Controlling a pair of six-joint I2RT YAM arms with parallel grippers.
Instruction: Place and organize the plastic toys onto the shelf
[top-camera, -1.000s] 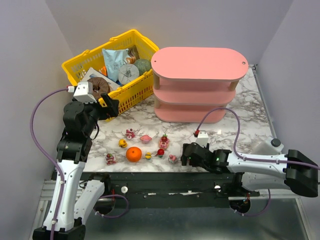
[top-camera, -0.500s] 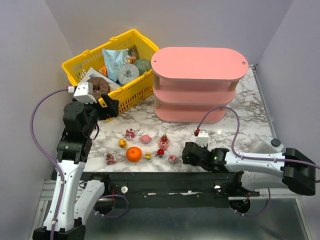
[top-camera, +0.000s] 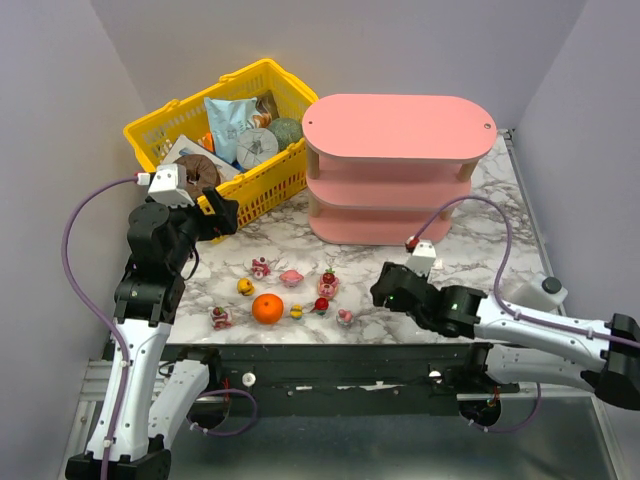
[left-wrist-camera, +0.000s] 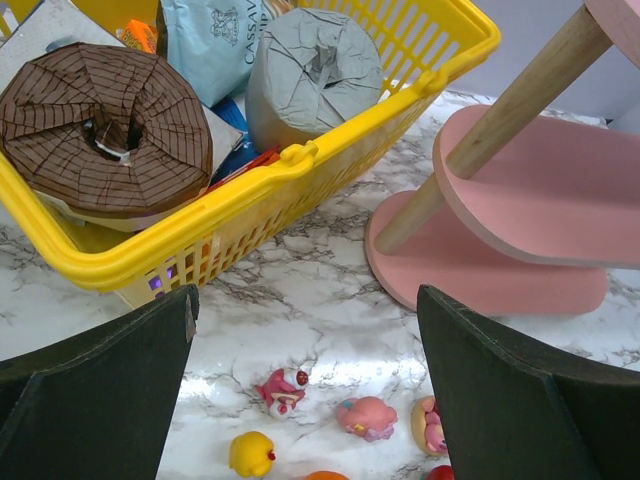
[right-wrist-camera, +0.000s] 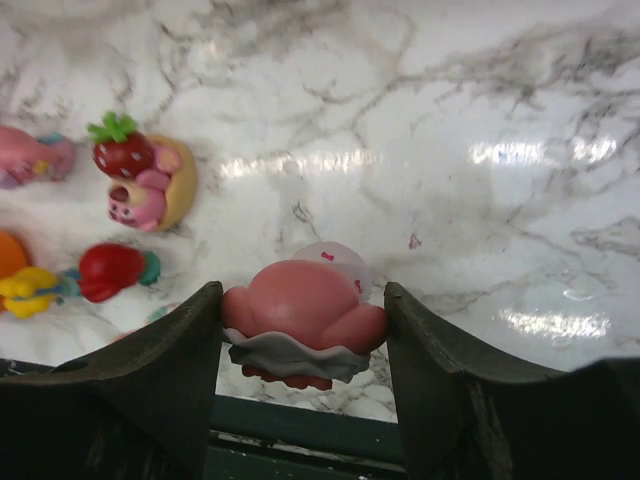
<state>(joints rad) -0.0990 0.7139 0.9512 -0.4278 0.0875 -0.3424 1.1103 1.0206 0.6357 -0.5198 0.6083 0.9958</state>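
Holding wrapped packages (top-camera: 232, 120), the yellow basket (top-camera: 265, 185) stands beside the pink shelf (top-camera: 400, 125).

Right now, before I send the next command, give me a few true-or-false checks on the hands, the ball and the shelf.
1. No toy is on the shelf's top board. True.
2. The left hand holds a toy. False: it is open and empty.
3. The ball is on the shelf. False: it lies on the table among the toys.
4. The right hand straddles a pink toy. True.
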